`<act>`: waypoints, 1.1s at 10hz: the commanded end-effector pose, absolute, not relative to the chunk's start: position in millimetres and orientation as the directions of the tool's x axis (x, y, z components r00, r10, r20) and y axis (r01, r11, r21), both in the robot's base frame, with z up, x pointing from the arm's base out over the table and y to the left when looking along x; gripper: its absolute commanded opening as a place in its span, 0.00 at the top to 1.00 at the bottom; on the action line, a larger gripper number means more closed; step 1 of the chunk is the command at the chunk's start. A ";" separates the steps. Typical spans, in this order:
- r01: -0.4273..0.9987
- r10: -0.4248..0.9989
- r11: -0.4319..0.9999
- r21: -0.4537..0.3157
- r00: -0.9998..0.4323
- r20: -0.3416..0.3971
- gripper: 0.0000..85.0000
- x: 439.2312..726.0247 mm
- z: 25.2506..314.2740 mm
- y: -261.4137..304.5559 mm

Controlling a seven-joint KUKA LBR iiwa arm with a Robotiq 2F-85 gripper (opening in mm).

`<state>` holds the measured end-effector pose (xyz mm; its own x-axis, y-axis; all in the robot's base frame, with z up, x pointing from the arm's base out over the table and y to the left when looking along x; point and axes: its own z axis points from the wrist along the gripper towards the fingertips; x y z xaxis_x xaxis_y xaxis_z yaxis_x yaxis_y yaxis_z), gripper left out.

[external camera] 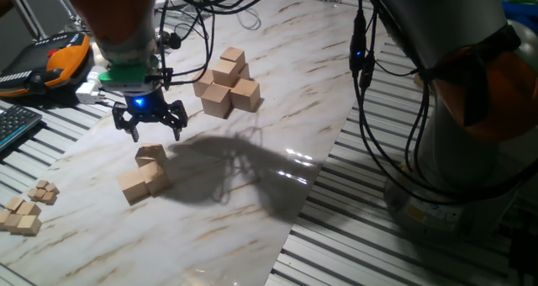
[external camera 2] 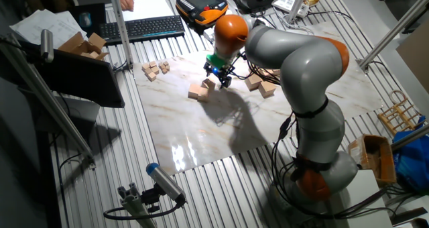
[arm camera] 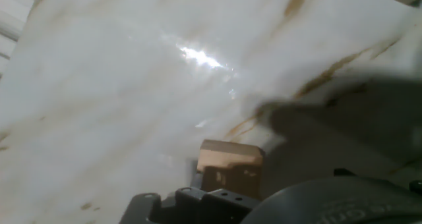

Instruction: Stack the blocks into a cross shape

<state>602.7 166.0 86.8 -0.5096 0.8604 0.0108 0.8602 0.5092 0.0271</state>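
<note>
A white marble board [external camera: 252, 164] lies on a metal table. Three blocks [external camera: 145, 175] sit near its front; about five more [external camera: 227, 84] sit farther back. The arm bends down. Its gripper [external camera: 151, 128] hangs spread and empty just above the front blocks.

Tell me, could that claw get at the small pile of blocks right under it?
Probably yes. The gripper hangs just above the small pile with its jaws spread and nothing held, and nothing lies between it and the pile. The bigger pile sits off to one side, out of the way.
</note>
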 end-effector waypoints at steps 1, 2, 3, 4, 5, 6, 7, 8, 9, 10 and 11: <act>0.833 0.833 0.553 0.010 -0.553 0.001 0.00 602.7 86.6 166.4; 0.816 0.816 0.578 0.002 -0.578 0.013 0.00 602.7 86.6 166.4; 0.789 0.788 0.615 -0.003 -0.614 0.038 0.00 602.7 86.6 166.4; 0.784 0.783 0.621 -0.013 -0.620 0.047 0.20 602.7 86.6 166.4; 0.798 0.798 0.603 -0.014 -0.602 0.034 0.20 602.7 86.6 166.4; 0.808 0.808 0.589 -0.011 -0.589 0.027 0.20 605.6 83.6 171.7; 0.817 0.817 0.576 -0.002 -0.576 0.026 0.20 610.9 76.8 180.8; 0.823 0.823 0.568 0.002 -0.567 0.027 0.00 614.1 73.6 185.1; 0.830 0.830 0.557 0.006 -0.557 0.025 0.00 617.0 71.5 187.3; 0.837 0.837 0.547 0.011 -0.547 0.017 0.00 619.2 70.7 187.1; 0.846 0.846 0.532 0.025 -0.533 0.013 0.00 622.5 68.5 187.8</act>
